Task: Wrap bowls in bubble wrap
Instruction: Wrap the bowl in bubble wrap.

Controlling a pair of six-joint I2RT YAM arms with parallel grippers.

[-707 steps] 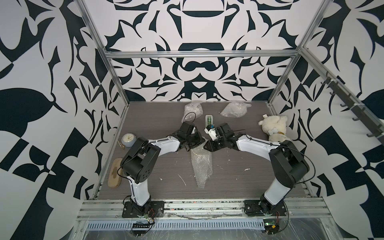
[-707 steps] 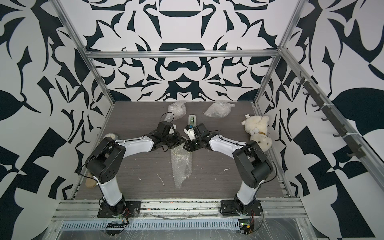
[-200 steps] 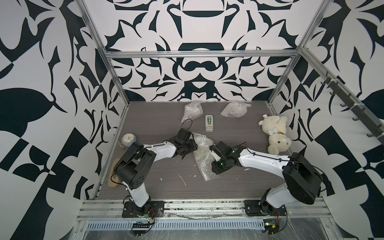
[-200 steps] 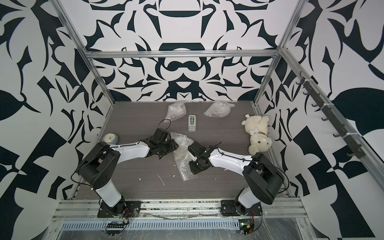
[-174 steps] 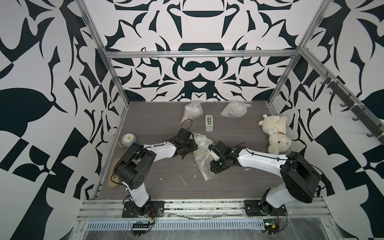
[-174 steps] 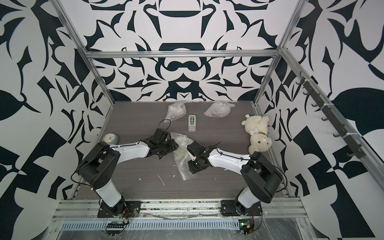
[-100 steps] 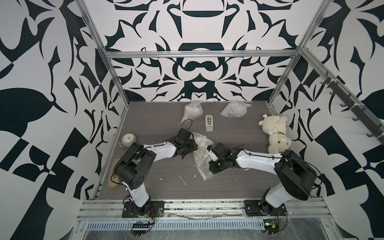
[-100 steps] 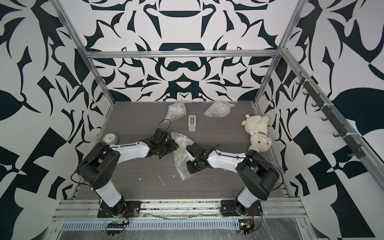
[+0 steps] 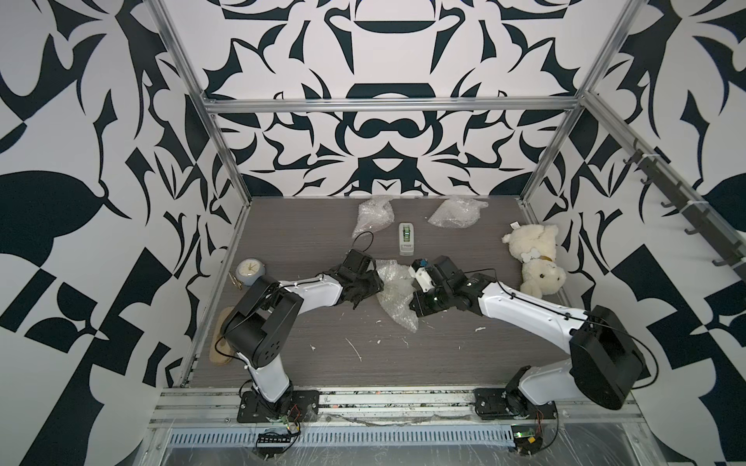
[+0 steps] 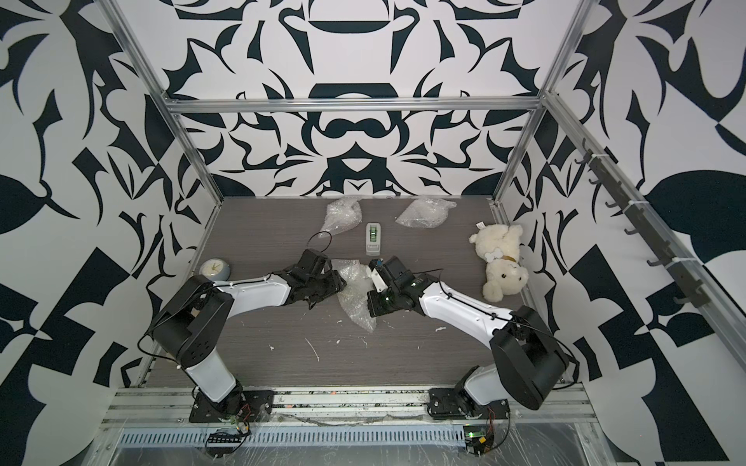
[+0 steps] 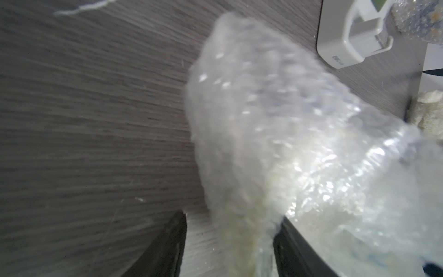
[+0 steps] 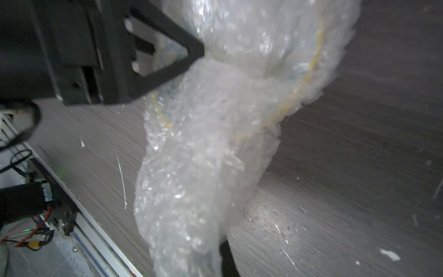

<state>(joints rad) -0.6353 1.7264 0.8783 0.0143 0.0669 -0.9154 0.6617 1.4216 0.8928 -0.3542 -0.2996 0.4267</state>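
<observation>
A crumpled sheet of bubble wrap (image 9: 397,294) (image 10: 355,292) lies mid-table between both arms. Through it, in the right wrist view, shows the yellow rim of a bowl (image 12: 291,96). My left gripper (image 9: 376,283) (image 11: 233,215) is at the bundle's thick upper end, jaws apart around it; one of its black fingers (image 12: 167,48) presses into the plastic. My right gripper (image 9: 414,306) (image 12: 215,251) is shut on the wrap's thin trailing end, mostly hidden behind it. Two more whitish bubble wrap bundles (image 9: 373,216) (image 9: 456,216) sit at the back; what they hold is hidden in both top views.
A white remote-like device (image 9: 406,239) lies just behind the grippers. A cream teddy bear (image 9: 533,258) is at the right wall, and a pale alarm clock (image 9: 250,272) and a wooden piece (image 9: 221,339) at the left edge. White scraps dot the front table.
In the last second my right gripper closed on the wrap's trailing end and moved toward the back of the table. The left gripper held still. Earlier both worked further back, by the white device.
</observation>
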